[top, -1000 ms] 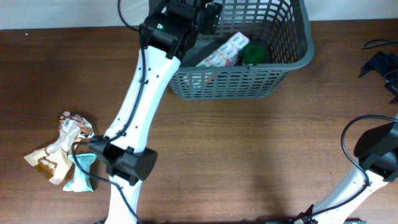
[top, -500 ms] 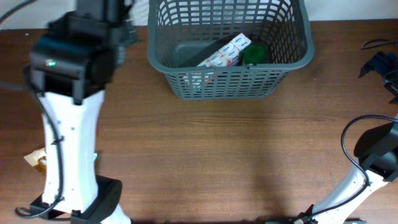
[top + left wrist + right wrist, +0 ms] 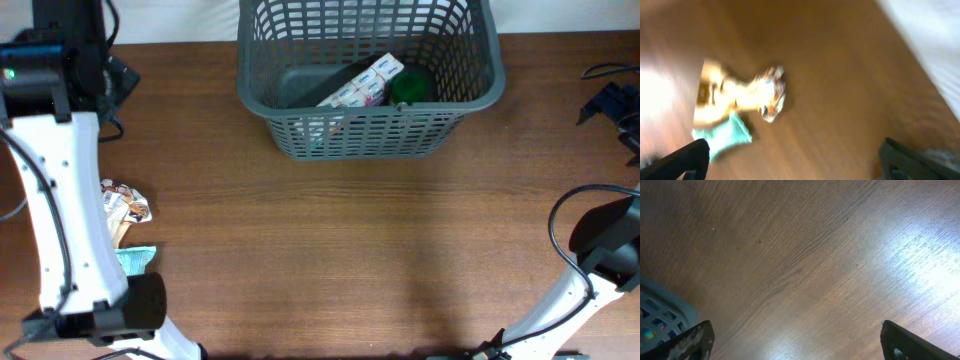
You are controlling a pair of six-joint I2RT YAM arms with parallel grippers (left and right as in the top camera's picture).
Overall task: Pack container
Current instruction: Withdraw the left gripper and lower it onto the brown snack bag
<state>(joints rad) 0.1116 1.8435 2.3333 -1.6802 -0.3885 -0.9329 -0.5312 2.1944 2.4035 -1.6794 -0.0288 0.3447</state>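
The container (image 3: 370, 135), a dark grey lattice basket, stands at the table's far middle. Inside it lie a white and pink box (image 3: 362, 82) and a green-lidded jar (image 3: 408, 88). My left arm (image 3: 55, 170) stretches along the left side, far from the basket. In the blurred left wrist view, my left gripper (image 3: 795, 159) hangs open and empty above the wood. Below it lie a gold and brown snack packet (image 3: 742, 92) and a teal packet (image 3: 722, 137). Over bare wood, my right gripper (image 3: 797, 341) is open and empty, with the container's corner (image 3: 655, 312) at the left edge.
The snack packets (image 3: 125, 203) and the teal packet (image 3: 137, 258) lie on the left of the table, partly under my left arm. My right arm (image 3: 605, 255) stays at the lower right corner. Black cables (image 3: 612, 100) sit at the far right edge.
My left arm has swung from over the basket to the left side, above the packets, and its jaws have opened wider. The right arm has not moved.
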